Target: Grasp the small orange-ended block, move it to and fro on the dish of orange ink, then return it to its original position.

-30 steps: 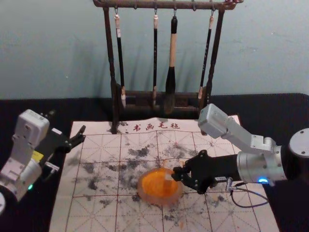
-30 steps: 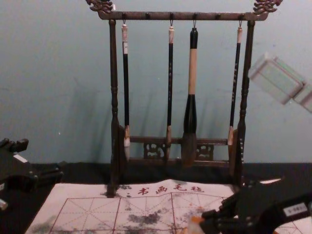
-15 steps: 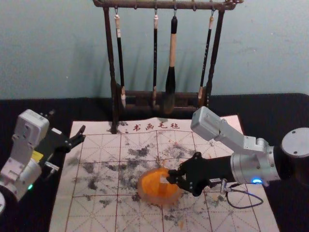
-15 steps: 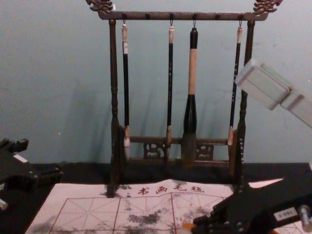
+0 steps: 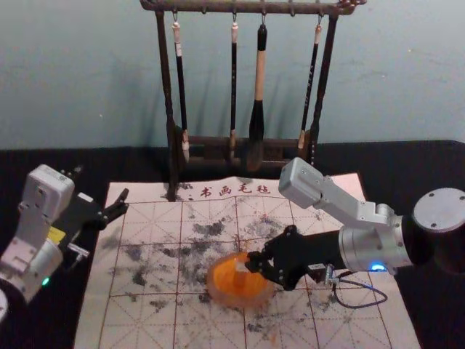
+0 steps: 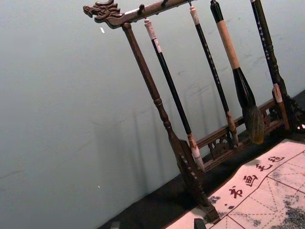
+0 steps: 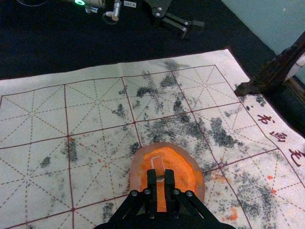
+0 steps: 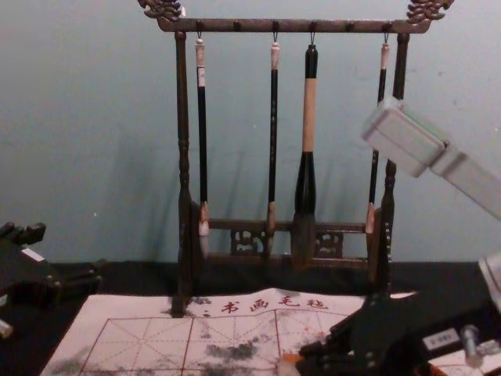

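My right gripper reaches in from the right in the head view, over the dish of orange ink. In the right wrist view the right gripper is shut on the small block, whose pale, clear end shows beyond the fingertips; the ink dish lies beneath. The chest view has the block's orange part at the tips of the right gripper. My left gripper is parked open at the left edge of the mat.
A white gridded mat with ink smudges covers the table's middle. Behind it stands a dark wooden rack with several hanging brushes, including a thick one near the centre.
My right gripper has moved left over the ink dish, carrying the block with it. The left arm and the dish stay where they were.
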Tool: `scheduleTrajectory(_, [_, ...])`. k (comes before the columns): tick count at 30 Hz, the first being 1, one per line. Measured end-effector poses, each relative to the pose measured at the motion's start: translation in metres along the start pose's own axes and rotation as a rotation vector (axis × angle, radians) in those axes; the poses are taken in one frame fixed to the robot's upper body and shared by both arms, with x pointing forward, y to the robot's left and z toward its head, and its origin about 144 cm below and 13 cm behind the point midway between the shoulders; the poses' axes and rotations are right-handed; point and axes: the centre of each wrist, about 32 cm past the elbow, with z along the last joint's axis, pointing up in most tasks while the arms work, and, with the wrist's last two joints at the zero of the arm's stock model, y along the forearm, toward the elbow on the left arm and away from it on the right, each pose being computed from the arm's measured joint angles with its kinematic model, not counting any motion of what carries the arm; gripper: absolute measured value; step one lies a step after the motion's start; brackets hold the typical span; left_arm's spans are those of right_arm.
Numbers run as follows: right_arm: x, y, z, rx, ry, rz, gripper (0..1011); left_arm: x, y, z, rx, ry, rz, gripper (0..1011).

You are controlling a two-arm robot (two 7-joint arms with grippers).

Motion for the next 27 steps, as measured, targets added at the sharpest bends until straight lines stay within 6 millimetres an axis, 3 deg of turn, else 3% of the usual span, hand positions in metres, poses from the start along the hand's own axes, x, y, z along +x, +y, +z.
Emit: scheduleTrajectory(27, [0.009,-0.01,-0.002,0.004,0.039,-0.053,65,0.0,0.0,0.0,0.0,0.0,0.0,1001])
